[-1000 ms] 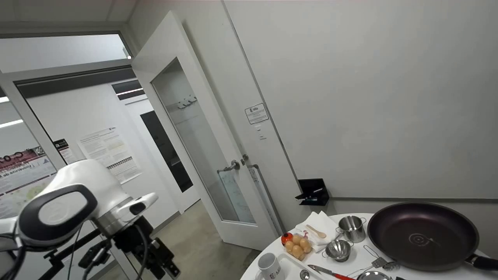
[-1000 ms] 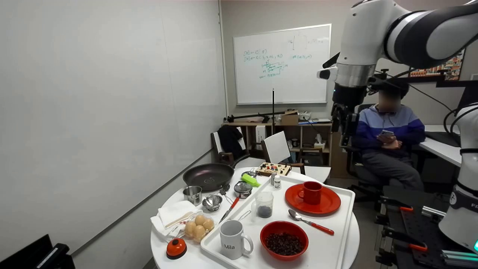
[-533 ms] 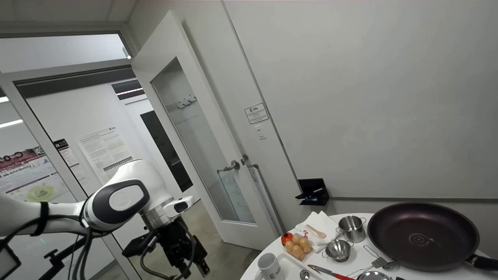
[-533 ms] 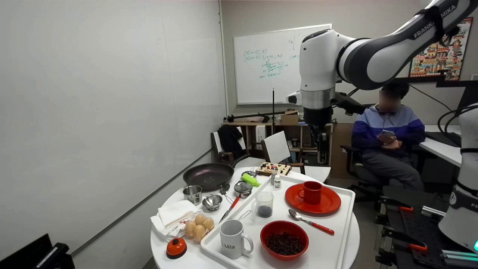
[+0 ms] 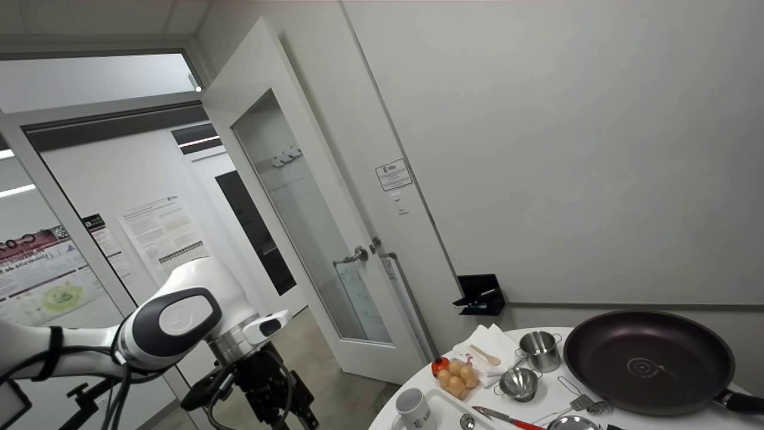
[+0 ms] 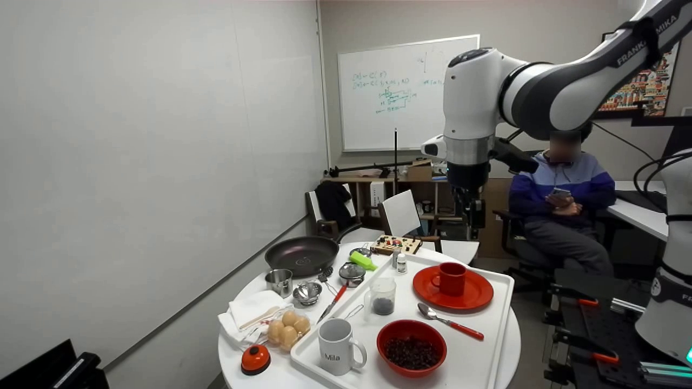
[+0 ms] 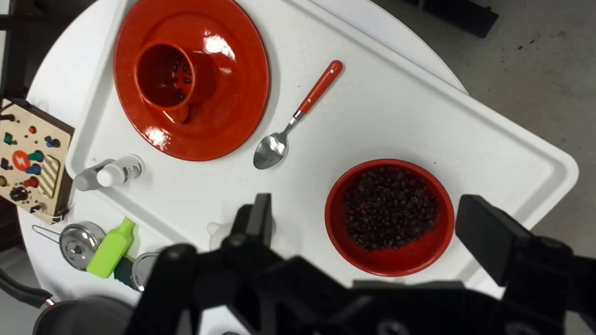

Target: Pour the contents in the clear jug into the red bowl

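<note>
Upright on the white tray (image 6: 465, 361) stands the clear jug (image 6: 383, 290), near the red bowl (image 7: 396, 262) but apart from it; its see-through wall looks slightly cloudy, and dark contents (image 6: 383, 306), of a kind I cannot tell, sit in its lower part. In the wrist view the gripper (image 7: 365, 218) hides most of the jug; its jaws stand wide apart, and in an exterior view it hangs well above the tray. The bowl holds a broad heap of glossy dark beans (image 7: 393, 207), with bare red showing along one side. A red mug (image 6: 452, 281) with a few dark beans scattered on its bottom stands on a red plate (image 7: 237, 111), and a red-handled spoon (image 7: 294, 120) lies on the tray between plate and bowl. A grey mug (image 6: 334, 343) near the tray's corner reads "Mila"; its bottom is out of sight. By the tray's edge, side by side, are a small white bottle (image 7: 120, 171), its label too small to read, and a small grey bottle (image 7: 87, 180). On the table (image 7: 65, 74) beyond the tray's rim are a steel pot (image 6: 278, 285), a steel colander (image 6: 308, 293) and a dark frying pan (image 6: 303, 254) with a pale round mark in its middle. The arm's (image 6: 573, 94) lettering reads "FRANK" and "MIKA" on either side of a black strap (image 6: 645, 43), while the green handwriting on the whiteboard (image 6: 409, 124) is too small to make out.
</note>
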